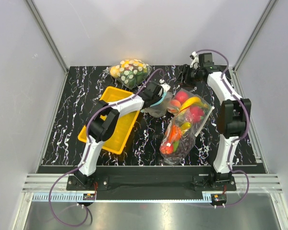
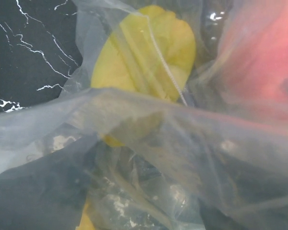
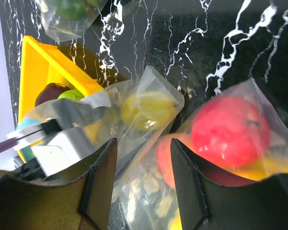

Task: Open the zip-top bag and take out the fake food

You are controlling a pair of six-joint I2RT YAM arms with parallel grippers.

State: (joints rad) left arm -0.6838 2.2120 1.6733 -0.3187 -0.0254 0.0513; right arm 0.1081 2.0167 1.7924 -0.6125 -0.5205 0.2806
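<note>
The zip-top bag (image 1: 158,108) lies mid-table with its teal strip by my left gripper (image 1: 160,98). In the right wrist view the bag (image 3: 134,120) drapes over the left gripper (image 3: 57,143) and holds a yellow-green piece (image 3: 146,110). That piece (image 2: 144,52) shows through folds of plastic in the left wrist view, where the plastic hides the left fingers. A dark red fruit (image 3: 49,93) and a green ball (image 3: 72,94) lie in the yellow tray (image 3: 43,62). My right gripper (image 3: 143,143) is open and empty, raised above the bags at the back right (image 1: 185,75).
The larger clear bag of red and orange fruit (image 1: 185,125) lies right of the small bag, touching it; its red apple (image 3: 230,129) is under my right fingers. A white-dotted bag (image 1: 129,72) sits at the back. The yellow tray (image 1: 98,132) lies left of centre.
</note>
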